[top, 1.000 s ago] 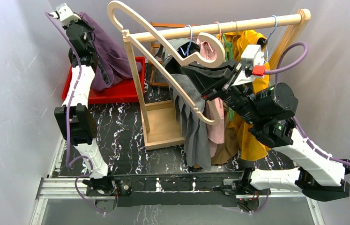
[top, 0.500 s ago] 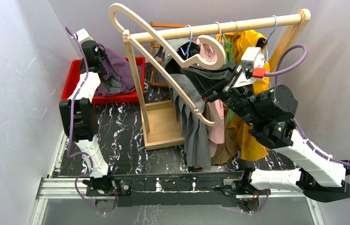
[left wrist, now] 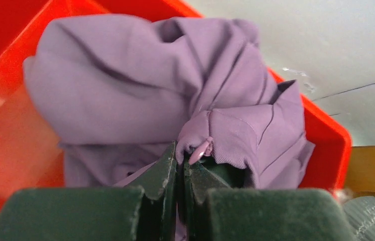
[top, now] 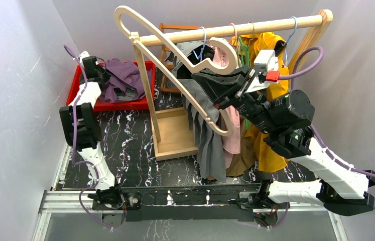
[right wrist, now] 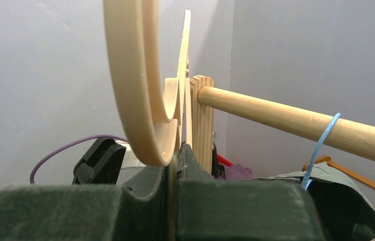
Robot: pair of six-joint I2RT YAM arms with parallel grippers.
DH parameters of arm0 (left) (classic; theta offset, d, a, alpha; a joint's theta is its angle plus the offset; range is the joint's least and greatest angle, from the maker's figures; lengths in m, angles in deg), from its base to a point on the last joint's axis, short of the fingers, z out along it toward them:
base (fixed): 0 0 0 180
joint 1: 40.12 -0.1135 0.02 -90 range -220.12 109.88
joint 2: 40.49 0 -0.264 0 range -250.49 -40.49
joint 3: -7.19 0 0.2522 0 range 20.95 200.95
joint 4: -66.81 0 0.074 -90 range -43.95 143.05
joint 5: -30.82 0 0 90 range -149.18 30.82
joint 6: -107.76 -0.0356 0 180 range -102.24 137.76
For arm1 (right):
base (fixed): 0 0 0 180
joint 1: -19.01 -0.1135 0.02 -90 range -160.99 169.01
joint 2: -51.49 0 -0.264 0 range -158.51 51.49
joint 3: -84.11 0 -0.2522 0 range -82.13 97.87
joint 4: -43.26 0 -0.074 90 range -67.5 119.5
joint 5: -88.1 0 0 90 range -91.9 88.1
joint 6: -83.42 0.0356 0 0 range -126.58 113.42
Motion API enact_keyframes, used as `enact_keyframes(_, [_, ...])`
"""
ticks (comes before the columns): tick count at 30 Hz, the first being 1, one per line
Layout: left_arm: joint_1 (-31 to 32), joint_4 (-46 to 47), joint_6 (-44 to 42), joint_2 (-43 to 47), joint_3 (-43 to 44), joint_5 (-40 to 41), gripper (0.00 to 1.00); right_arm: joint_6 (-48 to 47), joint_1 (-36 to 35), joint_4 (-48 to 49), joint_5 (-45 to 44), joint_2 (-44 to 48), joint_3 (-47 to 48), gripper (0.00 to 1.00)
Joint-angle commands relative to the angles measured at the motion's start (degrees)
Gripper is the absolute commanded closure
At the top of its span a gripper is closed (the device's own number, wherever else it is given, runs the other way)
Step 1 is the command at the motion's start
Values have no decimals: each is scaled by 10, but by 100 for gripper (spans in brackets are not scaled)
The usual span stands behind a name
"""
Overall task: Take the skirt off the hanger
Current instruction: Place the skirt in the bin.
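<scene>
The purple skirt (top: pixel 120 78) lies bunched in the red bin (top: pixel 125 105), off the hanger. My left gripper (top: pixel 123 92) is down in the bin, shut on a fold of the skirt (left wrist: pixel 150 90); in the left wrist view the cloth is pinched at the gripper (left wrist: pixel 181 155). The bare wooden hanger (top: pixel 175 75) is held high beside the rack's left post. My right gripper (top: pixel 198 75) is shut on its thin edge. In the right wrist view the hanger (right wrist: pixel 135 75) curves up from the right gripper (right wrist: pixel 177 150).
A wooden clothes rack with a rod (top: pixel 255 27) and a base board (top: pixel 175 133) stands mid-table. A grey pleated garment (top: pixel 208 135), a pink one (top: pixel 233 130) and a yellow one (top: pixel 268 145) hang from it. A blue wire hanger (right wrist: pixel 321 145) hooks the rod.
My left arm has come down from high at the back left, lowering the skirt into the red bin. The right gripper and hanger have shifted slightly left.
</scene>
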Motion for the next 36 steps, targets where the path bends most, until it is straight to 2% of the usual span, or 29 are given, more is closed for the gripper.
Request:
enact_keyframes(1, [-32, -73, 24, -2, -4, -53, 100, 13, -1, 46, -4, -3, 2, 100])
enact_keyframes(5, [-45, -156, 2, -24, 64, -116, 98, 37, -1, 5, 4, -12, 29, 100])
enact_keyframes(6, [-46, -166, 0, -23, 72, -125, 88, 45, -1, -13, 6, -10, 31, 100])
enact_keyframes(8, [-46, -177, -9, -9, 71, -141, 62, 59, -1, -49, 7, -5, 38, 100])
enact_keyframes(10, [-46, -176, -11, 16, 48, -146, 45, 73, -1, -95, 9, -1, 51, 100])
enact_keyframes(13, [-46, -169, -22, 63, 2, -138, 28, 90, -2, -172, 16, 15, 67, 100])
enact_keyframes(15, [-47, -175, -33, 94, -12, -124, 23, 92, -1, -229, 29, 28, 75, 100])
enact_keyframes(20, [-46, -204, -43, 155, -32, -102, 2, 102, -1, -370, 76, 38, 107, 100])
enact_keyframes(25, [-46, -224, -27, 230, -59, -86, 1, 116, -1, -475, 93, 15, 143, 100])
enact_keyframes(28, [-46, -225, -34, 273, -79, -144, 2, 112, -1, -532, 88, 12, 150, 100])
enact_keyframes(30, [-36, -238, -45, 293, -89, -190, 2, 106, -1, -568, 49, 15, 151, 100])
enact_keyframes(33, [0, -235, -50, 339, -119, -198, 2, 120, -1, -612, -15, 3, 183, 100])
enact_keyframes(36, [20, -236, -56, 372, -141, -188, 2, 152, -1, -598, -28, -14, 191, 100])
